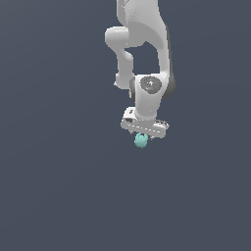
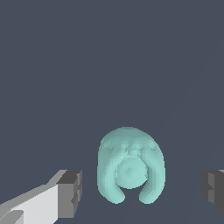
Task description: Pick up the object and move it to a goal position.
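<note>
Teal lumpy ball (image 1: 141,141) sits just below the white gripper (image 1: 144,135), a little right of centre and slightly below the middle of the exterior view. In the wrist view the ball (image 2: 130,171) lies between the two dark-padded fingertips (image 2: 70,194), with a clear gap of bare ground on each side, so the fingers are spread wide and neither pad touches it; the gap toward the other fingertip (image 2: 213,190) is the wider one. The ball is rounded on top with two lobes hanging down and a round bulge in its middle. The arm (image 1: 147,54) comes down from the top edge of the exterior view, its wrist pointing straight down over the ball. All around lies plain dark blue-grey ground (image 1: 54,186), which fills both views out to every edge, with nothing else standing on it. Whether the ball rests on the ground or hangs above it cannot be told.
</note>
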Available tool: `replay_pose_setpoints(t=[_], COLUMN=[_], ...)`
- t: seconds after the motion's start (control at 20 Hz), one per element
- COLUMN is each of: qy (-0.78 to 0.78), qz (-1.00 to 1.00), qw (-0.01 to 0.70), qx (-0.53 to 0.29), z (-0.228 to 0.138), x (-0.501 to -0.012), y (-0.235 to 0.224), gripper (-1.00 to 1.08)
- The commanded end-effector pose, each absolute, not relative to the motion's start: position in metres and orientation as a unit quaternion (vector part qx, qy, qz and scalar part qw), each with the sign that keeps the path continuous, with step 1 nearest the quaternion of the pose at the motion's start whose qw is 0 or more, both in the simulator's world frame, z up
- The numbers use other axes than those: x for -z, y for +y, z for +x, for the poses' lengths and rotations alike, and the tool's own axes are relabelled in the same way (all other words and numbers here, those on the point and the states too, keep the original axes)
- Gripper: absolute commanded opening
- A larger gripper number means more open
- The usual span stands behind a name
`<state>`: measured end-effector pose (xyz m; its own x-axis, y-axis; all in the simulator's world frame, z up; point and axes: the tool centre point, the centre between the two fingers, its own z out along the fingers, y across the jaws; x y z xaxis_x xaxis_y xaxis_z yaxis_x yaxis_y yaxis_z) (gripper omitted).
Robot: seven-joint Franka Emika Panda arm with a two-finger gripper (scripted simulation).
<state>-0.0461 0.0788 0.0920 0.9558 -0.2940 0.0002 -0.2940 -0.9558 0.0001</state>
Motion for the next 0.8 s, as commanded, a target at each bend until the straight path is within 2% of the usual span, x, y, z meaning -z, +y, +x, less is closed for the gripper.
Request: replay_pose_setpoints(t=[0.0, 0.35, 0.75], qy=[-0.154, -0.153, -0.154], qz=[0.988, 0.988, 0.988], qw=[0.000, 0.000, 0.000], qx=[0.000, 0.000, 0.000], z=[-0.048, -0.048, -0.050], x=[-0.090, -0.085, -0.049], y=[0.081, 0.082, 0.082], gripper=[1.00, 1.00, 1.00])
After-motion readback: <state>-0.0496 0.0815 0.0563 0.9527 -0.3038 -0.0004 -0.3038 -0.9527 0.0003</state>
